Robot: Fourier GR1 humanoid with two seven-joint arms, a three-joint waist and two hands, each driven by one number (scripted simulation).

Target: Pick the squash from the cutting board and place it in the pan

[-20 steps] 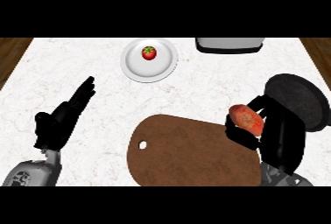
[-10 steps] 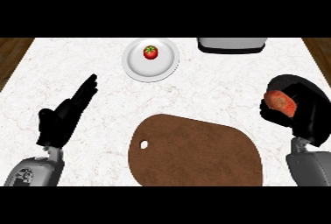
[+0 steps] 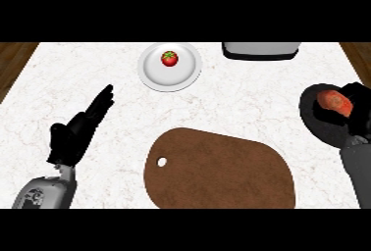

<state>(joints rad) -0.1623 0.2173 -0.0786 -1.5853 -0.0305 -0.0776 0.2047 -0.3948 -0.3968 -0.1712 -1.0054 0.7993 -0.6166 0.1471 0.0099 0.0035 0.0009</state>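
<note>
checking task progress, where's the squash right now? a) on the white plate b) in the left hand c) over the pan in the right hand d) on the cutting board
c: the squash sits over the dark pan with the right hand at it, while the cutting board is bare.

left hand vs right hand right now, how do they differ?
The left hand is open with fingers straight, resting over the counter at the view's left, and holds nothing. The right hand is at the right edge over the black pan, curled round the orange-red squash. The left hand shows in full; the right is partly hidden. Both are black on grey forearms.
</note>
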